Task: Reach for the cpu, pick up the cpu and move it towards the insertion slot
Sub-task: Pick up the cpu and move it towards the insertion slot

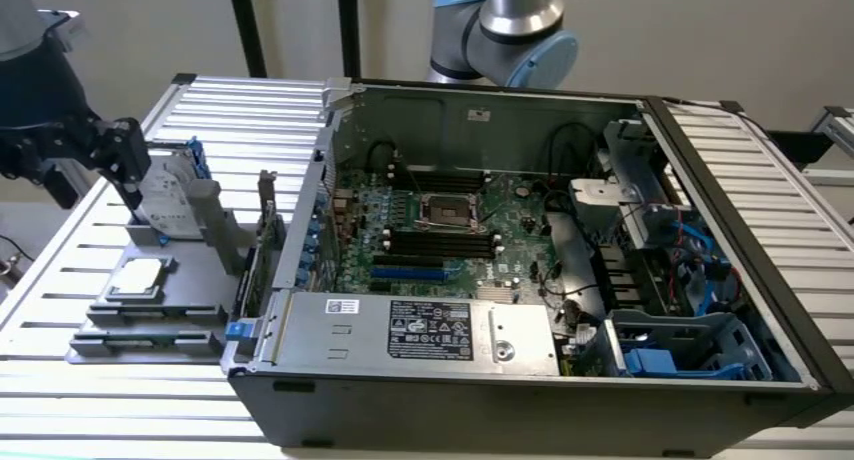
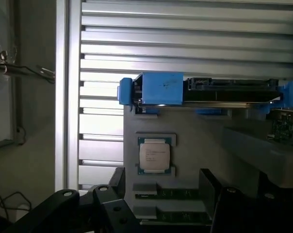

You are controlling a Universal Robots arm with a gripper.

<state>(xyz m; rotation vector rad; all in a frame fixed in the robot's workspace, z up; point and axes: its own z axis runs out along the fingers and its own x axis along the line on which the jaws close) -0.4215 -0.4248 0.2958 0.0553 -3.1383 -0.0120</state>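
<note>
A ribbed aluminium tabletop (image 1: 80,410) (image 2: 185,43) in front of a plain pale wall carries all the items. An open dark grey metal computer case (image 1: 534,400) lies on its side and takes up the middle and the exterior view's right. Inside it is a green motherboard (image 1: 521,230).

The insertion slot (image 1: 450,212), a square socket with a shiny silver frame and a dark centre, sits on the far half of the board. It is just beyond a row of long black memory slots (image 1: 434,242) and a long blue card slot (image 1: 407,274). The socket holds nothing.

A flat grey plastic fixture (image 1: 134,320) (image 2: 195,131) lies outside the case, on the exterior view's left. The cpu (image 1: 138,277) (image 2: 154,154), a small flat square chip with a silver metal top and a pale rim, rests flat in a recess of this fixture, well apart from the slot. A silver rectangular hard drive with blue brackets (image 1: 171,195) (image 2: 224,92) stands on edge at the far end of the fixture.

The black hand (image 1: 131,190) (image 2: 168,208) hangs over the far-left part of the fixture, just beside the hard drive and above the chip's level. Its fingers stand wide apart and hold nothing. It does not touch the cpu. In the wrist view the chip lies ahead of the spread fingers.
</note>
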